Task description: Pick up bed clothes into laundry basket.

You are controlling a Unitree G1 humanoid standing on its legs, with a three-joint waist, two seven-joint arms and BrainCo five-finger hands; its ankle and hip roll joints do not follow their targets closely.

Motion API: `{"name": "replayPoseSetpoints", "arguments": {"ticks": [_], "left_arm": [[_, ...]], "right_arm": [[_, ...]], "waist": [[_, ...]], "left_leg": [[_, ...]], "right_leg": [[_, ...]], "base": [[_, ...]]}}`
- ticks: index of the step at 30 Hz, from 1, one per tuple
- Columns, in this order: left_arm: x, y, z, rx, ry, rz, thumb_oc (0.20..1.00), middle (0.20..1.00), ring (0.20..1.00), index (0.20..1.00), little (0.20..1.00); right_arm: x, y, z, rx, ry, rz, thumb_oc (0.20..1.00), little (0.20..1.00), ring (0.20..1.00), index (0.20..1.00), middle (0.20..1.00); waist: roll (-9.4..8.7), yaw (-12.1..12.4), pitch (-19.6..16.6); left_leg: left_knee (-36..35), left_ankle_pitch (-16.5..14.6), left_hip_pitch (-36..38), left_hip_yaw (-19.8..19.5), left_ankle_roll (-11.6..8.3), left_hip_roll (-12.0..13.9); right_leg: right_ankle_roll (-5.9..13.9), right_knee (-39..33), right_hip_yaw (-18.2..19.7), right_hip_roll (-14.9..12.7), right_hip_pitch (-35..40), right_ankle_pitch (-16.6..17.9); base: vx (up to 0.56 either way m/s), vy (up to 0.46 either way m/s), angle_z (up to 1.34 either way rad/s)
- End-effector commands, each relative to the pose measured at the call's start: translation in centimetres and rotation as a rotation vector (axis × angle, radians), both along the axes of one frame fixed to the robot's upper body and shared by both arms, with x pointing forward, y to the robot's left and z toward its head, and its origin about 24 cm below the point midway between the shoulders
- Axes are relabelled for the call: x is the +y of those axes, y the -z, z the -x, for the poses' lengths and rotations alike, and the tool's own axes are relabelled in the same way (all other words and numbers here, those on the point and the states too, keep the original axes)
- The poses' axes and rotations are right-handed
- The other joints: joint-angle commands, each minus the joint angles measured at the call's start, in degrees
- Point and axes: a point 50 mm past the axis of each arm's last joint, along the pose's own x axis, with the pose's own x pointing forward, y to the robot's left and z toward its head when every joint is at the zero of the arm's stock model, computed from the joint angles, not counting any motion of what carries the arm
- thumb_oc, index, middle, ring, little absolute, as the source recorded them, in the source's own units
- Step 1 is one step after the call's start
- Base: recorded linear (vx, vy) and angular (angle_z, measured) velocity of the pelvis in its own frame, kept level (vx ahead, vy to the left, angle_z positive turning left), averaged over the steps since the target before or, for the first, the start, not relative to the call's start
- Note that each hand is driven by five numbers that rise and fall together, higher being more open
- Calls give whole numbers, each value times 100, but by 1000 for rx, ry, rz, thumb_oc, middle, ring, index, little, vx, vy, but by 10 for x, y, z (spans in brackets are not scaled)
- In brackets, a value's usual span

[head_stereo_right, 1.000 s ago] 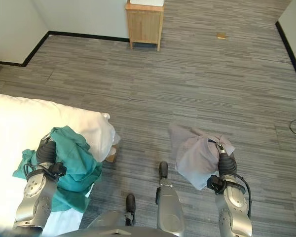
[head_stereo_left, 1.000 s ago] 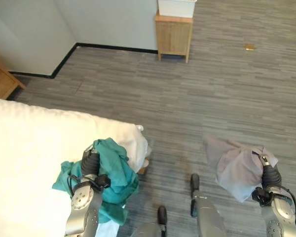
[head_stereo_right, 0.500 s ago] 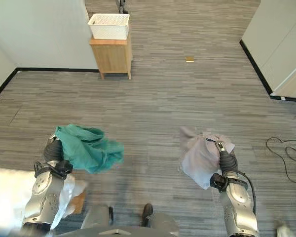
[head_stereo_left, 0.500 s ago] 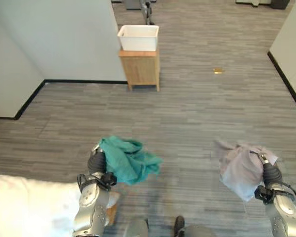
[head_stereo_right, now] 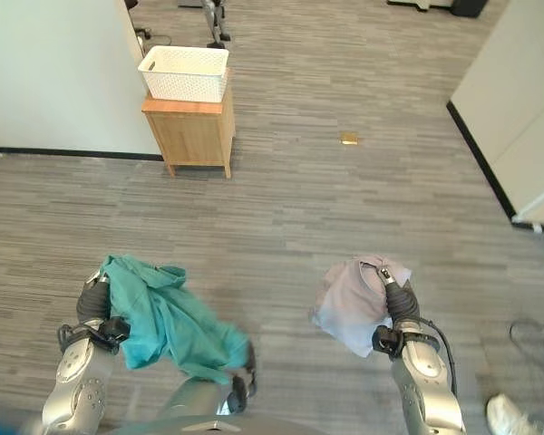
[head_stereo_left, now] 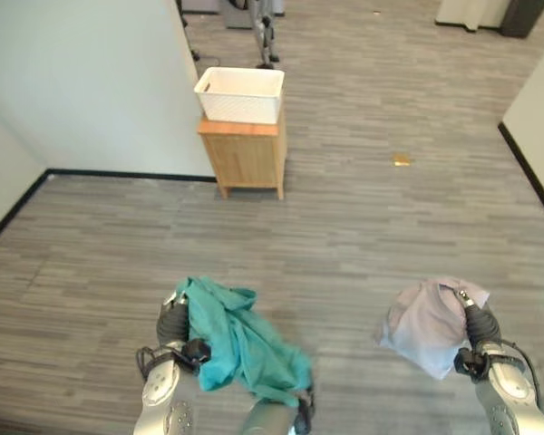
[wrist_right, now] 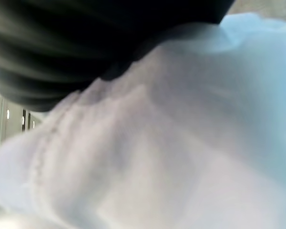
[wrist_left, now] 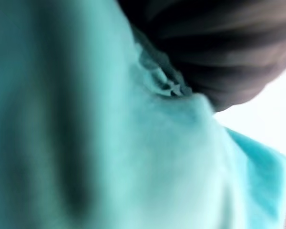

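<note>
A teal garment [head_stereo_left: 240,340] was held by the left hand [head_stereo_left: 172,319] and a grey garment [head_stereo_left: 423,322] by the right hand [head_stereo_left: 478,324], well short of the white laundry basket [head_stereo_left: 239,94]; the fingers of both hands were closed

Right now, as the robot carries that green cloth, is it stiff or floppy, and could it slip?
Probably floppy: the green cloth hangs in loose folds from the left hand. It looks light, since it is carried bunched at one end. Its trailing end droops low, so it might snag or slide loose.
</note>
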Motion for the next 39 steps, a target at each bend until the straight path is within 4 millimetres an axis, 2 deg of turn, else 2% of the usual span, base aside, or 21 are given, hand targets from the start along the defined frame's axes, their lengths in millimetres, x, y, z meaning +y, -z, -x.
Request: {"name": "replayPoseSetpoints", "arguments": {"ticks": [1,2,3,4,5,7,9,11,15,16,17,18,20,21,22,24,25,26,30,35,39], "left_arm": [[17,-34,-5,-130,5,-119,200,200,200,200,200],[17,-34,-5,-131,3,-118,200,200,200,200,200],[19,-35,-5,-132,-5,-128,200,200,200,200,200],[17,-36,-7,-143,1,-107,200,200,200,200,200],[17,-36,-7,-143,1,-107,200,200,200,200,200],[15,-35,-8,-137,42,-117,200,200,200,200,200],[12,-33,-11,-128,64,-123,200,200,200,200,200],[7,-33,-12,-131,95,-142,200,200,200,200,200],[1,-33,-13,-149,102,-116,200,200,200,200,200],[-2,-34,-16,-159,104,-103,200,200,200,200,200],[-4,-35,-19,-166,99,-82,200,200,200,200,200],[-5,-37,-21,-179,98,-63,200,200,200,200,200],[-5,-41,-23,-194,99,-68,200,200,200,200,200],[-7,-40,-23,-194,102,-52,200,200,200,200,200],[-10,-37,-23,-189,108,-12,200,200,200,200,200],[-10,-31,-20,-164,104,-4,200,200,200,200,200],[-10,-31,-20,-164,104,-4,200,200,200,200,200],[-8,-19,-11,-121,68,12,200,200,200,200,200],[-8,-15,-9,-101,53,15,200,200,200,200,200],[-10,-17,-14,-115,53,36,200,200,200,200,200],[-1,-27,-19,-129,34,-24,200,200,200,200,200]], "right_arm": [[-1,-43,-24,-209,-29,83,200,200,200,200,200],[-1,-43,-24,-210,-30,84,200,200,200,200,200],[1,-41,-25,-197,-35,87,200,200,200,200,200],[0,-36,-24,-176,-27,58,200,200,200,200,200],[0,-36,-24,-176,-27,58,200,200,200,200,200],[-8,-26,-15,-138,26,35,200,200,200,200,200],[-13,-24,-8,-127,45,38,200,200,200,200,200],[-19,-24,-2,-114,59,62,200,200,200,200,200],[-16,-26,-7,-137,25,51,200,200,200,200,200],[-14,-30,-13,-147,7,67,200,200,200,200,200],[-15,-35,-16,-164,2,71,200,200,200,200,200],[-16,-37,-17,-177,9,55,200,200,200,200,200],[-29,-39,-15,-165,66,95,200,200,200,200,200],[-33,-40,-14,-163,86,105,200,200,200,200,200],[-36,-42,-12,-172,110,98,200,200,200,200,200],[-35,-42,-10,-177,107,107,200,200,200,200,200],[-35,-42,-10,-177,107,107,200,200,200,200,200],[-34,-37,-9,-141,100,132,200,200,200,200,200],[-34,-39,-10,-143,91,157,200,200,200,200,200],[-31,-43,-10,-172,119,152,200,200,200,200,200],[-27,-50,-20,-203,107,182,200,200,200,200,200]], "waist": [[581,79,144],[596,81,141],[711,-67,256],[785,-313,388],[785,-313,388],[592,-545,373],[560,-690,326],[528,-820,246],[548,-874,61],[614,-883,75],[507,-855,126],[363,-772,240],[167,-463,526],[133,-407,569],[181,-389,532],[237,-314,504],[237,-314,504],[455,-44,346],[570,-42,268],[540,-81,-10],[487,-100,103]], "left_leg": [[-438,126,773,-144,-932,794],[-441,143,753,-136,-934,812],[-544,97,1026,-285,-941,888],[-754,-11,1505,-641,-1016,868],[-754,-11,1505,-641,-1016,868],[-999,-312,1989,-1088,-1267,767],[-1085,-513,2260,-1384,-1392,860],[-1105,-756,2549,-1587,-1488,953],[-621,-947,2803,-1575,-1654,1251],[803,-305,2478,-1478,-1803,1576],[1876,135,1975,-1471,-1806,1605],[2890,323,1510,-1431,-1792,1551],[3752,151,437,-1218,-1699,1513],[3593,198,210,-1069,-1717,1556],[2715,286,86,-621,-1821,1955],[1622,457,236,-287,-1935,2040],[1622,457,236,-287,-1935,2040],[-89,874,155,-605,-2026,1505],[-341,1130,143,-363,-2111,1470],[-219,587,376,-332,-1788,1241],[-418,190,879,-359,-1399,1083]], "right_leg": [[523,1073,-176,-908,-1231,2008],[506,1097,-171,-895,-1269,2015],[419,1310,-138,-747,-1826,1661],[224,531,-298,-407,-2494,1160],[224,531,-298,-407,-2494,1160],[241,-1866,113,-216,-2771,1170],[360,-2988,562,-102,-2656,1454],[610,-3543,630,-221,-2754,1798],[475,-3006,226,-249,-2707,1798],[215,-2672,170,-157,-2526,1491],[64,-2647,80,-212,-2333,1410],[-109,-2668,42,-220,-2084,1309],[-299,-2859,80,-180,-1464,1032],[-295,-2969,64,-221,-1323,1030],[-223,-3155,-142,-224,-1100,970],[-129,-3336,-335,-191,-940,969],[-129,-3336,-335,-191,-940,969],[-35,-3504,-271,-116,-411,696],[-16,-3576,-360,-164,-133,578],[216,-3369,-461,-508,74,316],[382,-1187,-220,-922,-890,846]], "base": [[318,231,-21],[309,132,46],[704,2,62],[718,5,81],[873,-131,39],[876,-291,113],[748,-226,146],[695,-245,103],[533,-281,62],[535,-443,-22],[507,-532,-16],[284,-454,26],[380,-461,20],[506,-314,-20],[318,-100,-17],[322,1,5],[763,200,-47],[568,168,-99],[366,159,-35],[256,205,11],[143,196,22]]}}
